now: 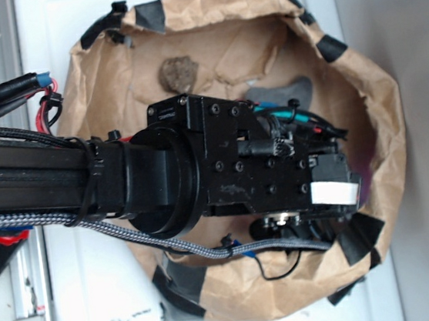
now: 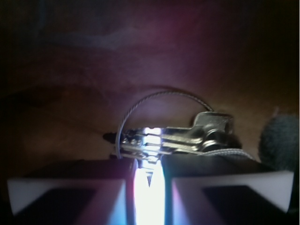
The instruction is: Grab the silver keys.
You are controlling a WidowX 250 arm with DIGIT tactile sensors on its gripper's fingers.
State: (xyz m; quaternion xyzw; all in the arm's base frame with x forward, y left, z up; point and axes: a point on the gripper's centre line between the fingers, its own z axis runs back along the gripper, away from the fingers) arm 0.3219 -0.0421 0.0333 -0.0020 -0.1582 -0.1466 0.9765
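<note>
Two views show our arm reaching into a brown paper bag (image 1: 379,111) with taped, rolled-down edges. The exterior view hides the bottom of the bag under the wrist, so only the wrist view shows what the pincer (image 2: 149,180) is doing. There, the silver keys (image 2: 187,136) lie directly ahead of the fingertips, with the middle of the blades at the narrow bright slot between the two white pads (image 2: 65,197) — the pads look nearly closed around the blades, so we judge the pincer is clamping the keys, though glare in the gap keeps us from being fully sure of contact. The bunch lies flat, its long axis running across the wrist view, heads to the right and blades to the left and down toward the pads. Its thin wire loop (image 2: 154,96) arches up over the bunch. We take it the low, deep approach was needed because the keys sit on the bag's floor. A grey fuzzy object (image 2: 279,140) sits just beside them on the right.
</note>
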